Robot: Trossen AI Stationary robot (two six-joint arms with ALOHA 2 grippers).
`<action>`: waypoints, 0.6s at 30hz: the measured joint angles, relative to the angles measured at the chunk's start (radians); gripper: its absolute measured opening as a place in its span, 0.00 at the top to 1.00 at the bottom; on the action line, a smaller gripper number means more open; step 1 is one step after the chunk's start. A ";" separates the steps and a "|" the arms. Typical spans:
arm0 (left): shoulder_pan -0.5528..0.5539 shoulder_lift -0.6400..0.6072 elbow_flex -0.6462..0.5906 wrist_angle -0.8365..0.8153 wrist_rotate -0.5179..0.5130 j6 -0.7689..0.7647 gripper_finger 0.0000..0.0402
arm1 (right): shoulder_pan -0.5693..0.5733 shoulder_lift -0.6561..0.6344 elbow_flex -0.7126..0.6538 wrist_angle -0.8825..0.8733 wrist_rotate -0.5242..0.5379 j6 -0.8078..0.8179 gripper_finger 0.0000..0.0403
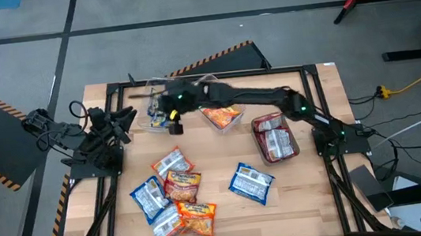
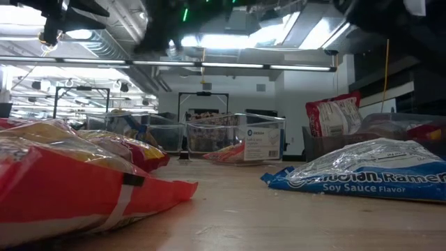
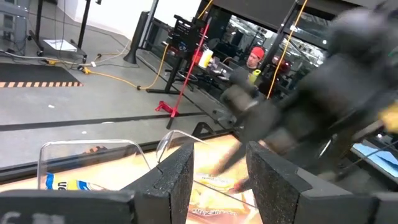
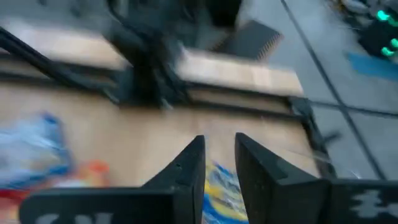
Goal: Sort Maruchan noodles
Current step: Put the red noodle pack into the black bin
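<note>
While the right gripper is reaching over the far-left clear bin, its jaws are pinching a blue-and-yellow packet. Releasing into that bin looks next. The left gripper is waiting with jaws apart, holding nothing.

The table is evenly lit from above, with only soft shadows cast. Ceiling lamps behind it are seen glaring in the low view. Nearest packets are defocused; the right wrist view is smeared by motion blur.
</note>
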 joint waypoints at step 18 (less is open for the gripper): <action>0.000 0.000 0.000 -0.049 0.078 0.007 0.65 | 0.198 -0.007 -0.128 -0.517 -0.105 0.078 0.25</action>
